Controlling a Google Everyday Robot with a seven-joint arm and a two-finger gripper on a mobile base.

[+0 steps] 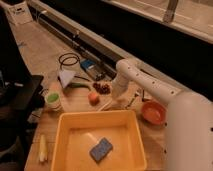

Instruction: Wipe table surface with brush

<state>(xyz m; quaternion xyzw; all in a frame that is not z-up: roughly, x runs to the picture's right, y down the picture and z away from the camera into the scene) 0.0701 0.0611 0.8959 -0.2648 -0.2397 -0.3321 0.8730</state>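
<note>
Dim room; light tan plank table surface (75, 102). Yellow plastic tub (60, 137) contains blue rectangular sponge (101, 149). Gripper (116, 102), above tub's far rim, clenches slim cream-tipped brush (106, 105).

Gripper (116, 102) low over the table surface (75, 102), behind tub (100, 120), sponge (101, 149) inside, bowl (153, 112) right.

The gripper (118, 104) is in view below the arm's wrist (120, 90).
</note>
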